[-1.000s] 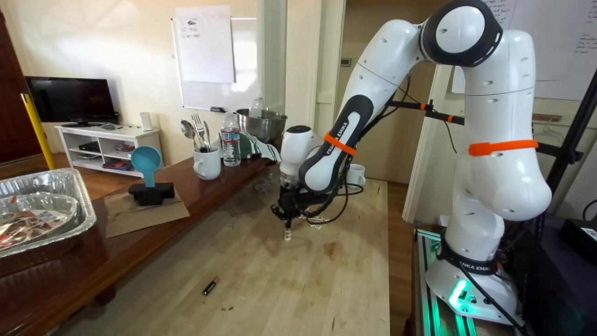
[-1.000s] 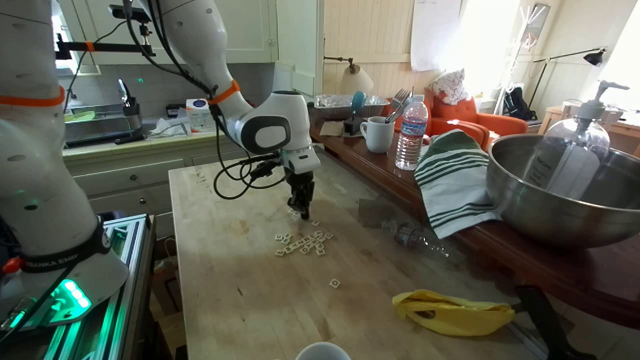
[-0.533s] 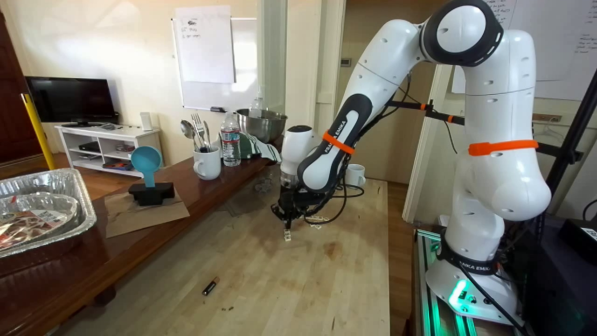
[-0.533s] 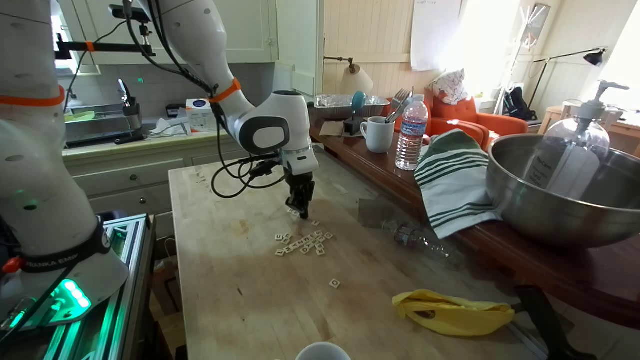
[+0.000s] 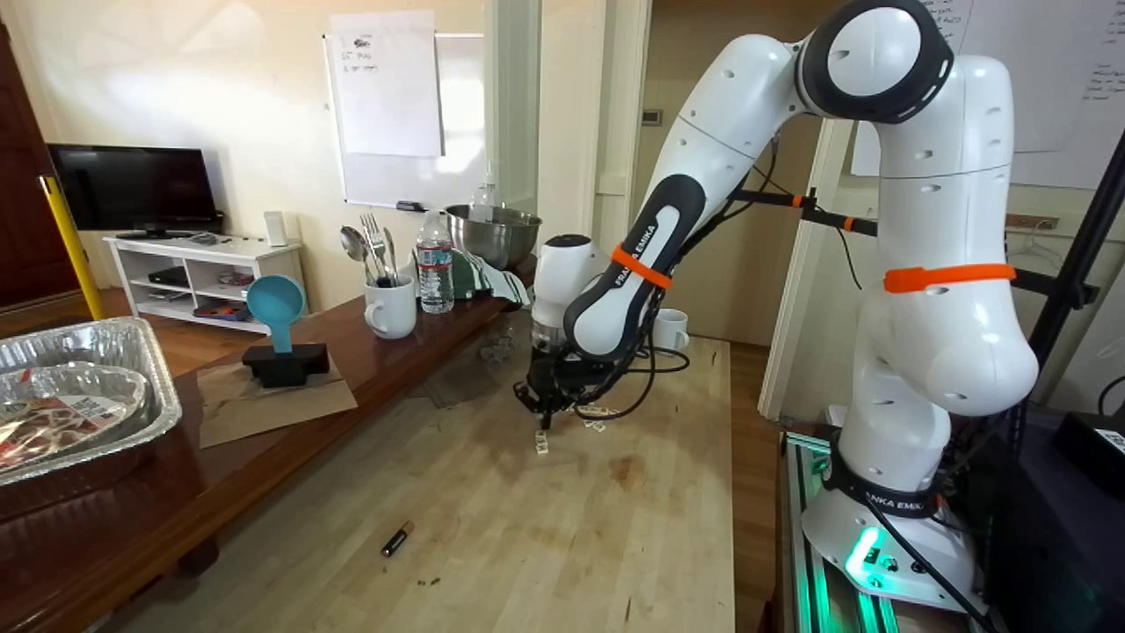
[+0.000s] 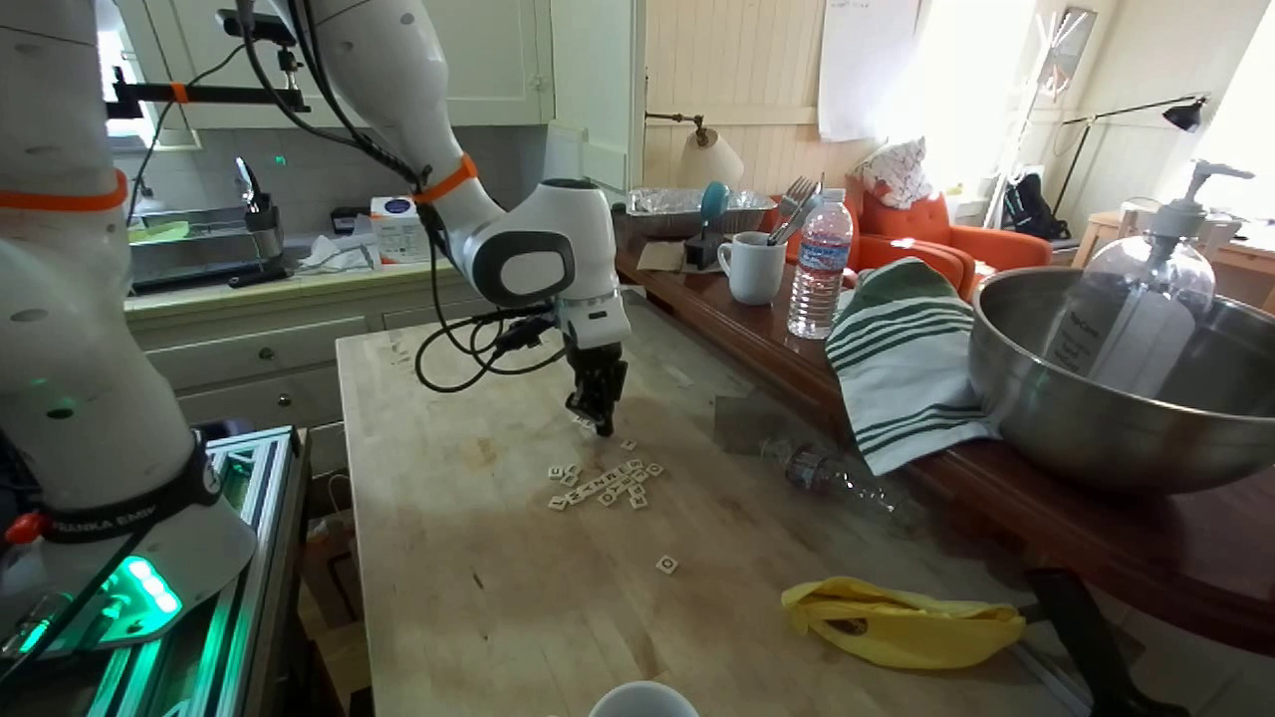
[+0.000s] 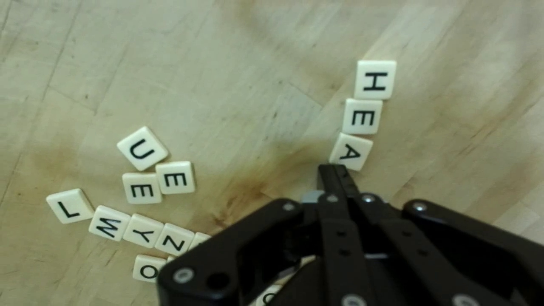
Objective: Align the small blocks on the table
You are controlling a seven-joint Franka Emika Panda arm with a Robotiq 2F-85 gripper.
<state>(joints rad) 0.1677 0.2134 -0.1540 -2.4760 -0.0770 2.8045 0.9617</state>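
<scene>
The small blocks are pale letter tiles on the wooden table [image 5: 545,545]. In the wrist view, the H tile [image 7: 375,80], E tile [image 7: 362,117] and A tile [image 7: 351,151] form a short, slightly bent row, with A tilted. This row also shows in an exterior view [image 5: 541,442]. My gripper [image 7: 333,168] is shut with nothing seen between its fingertips. The tips are low, at the near edge of the A tile; I cannot tell whether they touch it. The gripper also shows in the exterior views [image 5: 544,424] [image 6: 605,431]. Part of the tile cluster is hidden under the gripper in the wrist view.
A cluster of several tiles [image 6: 608,483] lies beside the gripper, with a lone tile [image 6: 666,565] farther off. A battery [image 5: 397,538], a yellow object [image 6: 901,622], a white mug [image 6: 643,701] and a clear plastic bottle [image 6: 827,473] lie or stand around. A raised dark counter [image 5: 290,422] borders the table.
My gripper has shifted slightly toward the robot's base, staying low by the end of the short row. The tiles show no clear movement.
</scene>
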